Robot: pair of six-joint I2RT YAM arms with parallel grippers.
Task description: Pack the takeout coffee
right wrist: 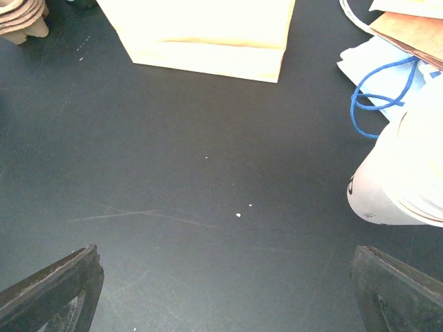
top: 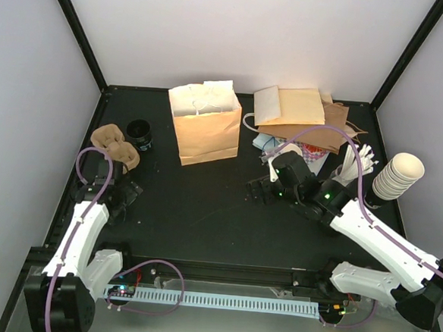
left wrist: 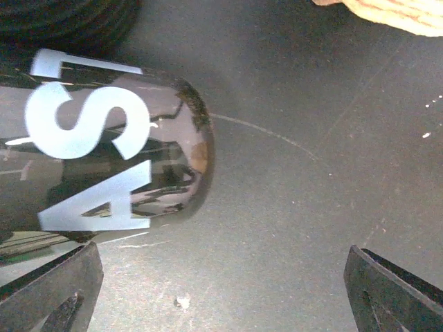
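A tall brown paper bag (top: 203,130) stands open at the back middle, with white paper in its mouth; its lower part (right wrist: 208,41) fills the top of the right wrist view. I cannot pick out the takeout coffee with its black lid in any view. A cream-white cup (right wrist: 398,173) stands upright at the right edge of the right wrist view, its top end out of frame. My right gripper (top: 259,190) (right wrist: 225,290) is open over bare table, left of that cup. My left gripper (top: 121,191) (left wrist: 221,290) is open with nothing between its fingers.
Brown pulp trays (top: 115,145) and a black round thing (top: 140,134) sit at the back left. A glossy black cylinder with white letters (left wrist: 111,166) lies just ahead of the left fingers. Flat paper bags (top: 301,114) and a tilted stack of lidless cups (top: 398,177) are on the right.
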